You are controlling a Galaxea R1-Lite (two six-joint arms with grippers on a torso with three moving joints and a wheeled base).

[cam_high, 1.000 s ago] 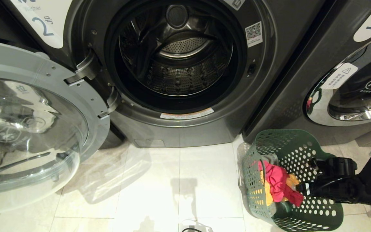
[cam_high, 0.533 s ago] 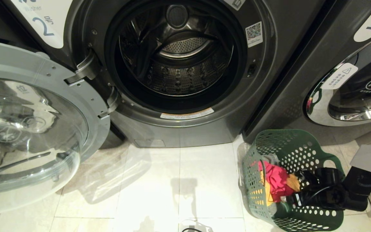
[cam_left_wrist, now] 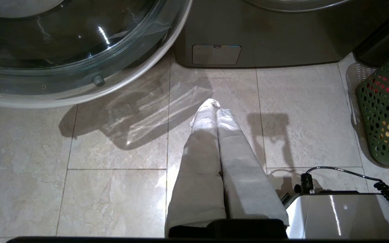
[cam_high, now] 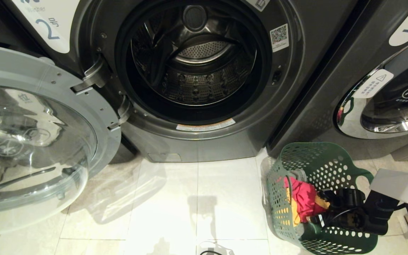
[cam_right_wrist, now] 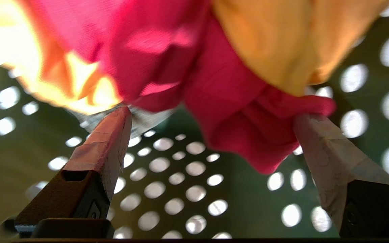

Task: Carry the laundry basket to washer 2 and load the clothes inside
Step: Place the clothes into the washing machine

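Right gripper (cam_right_wrist: 211, 123) — wide — at red cloth (cam_right_wrist: 221, 101)

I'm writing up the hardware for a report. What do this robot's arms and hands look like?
The right arm is black with a white boxy cover and a thin black cable. The right hand has two tapered, pale taped fingers on black mounts. The left hand has the same pale wrapped fingers.

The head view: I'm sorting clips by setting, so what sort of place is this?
Probably a shared laundry room or laundromat: numbered front-loading machines, washer 2 beside washer 1, stand on a tiled floor, with a laundry basket of clothes.
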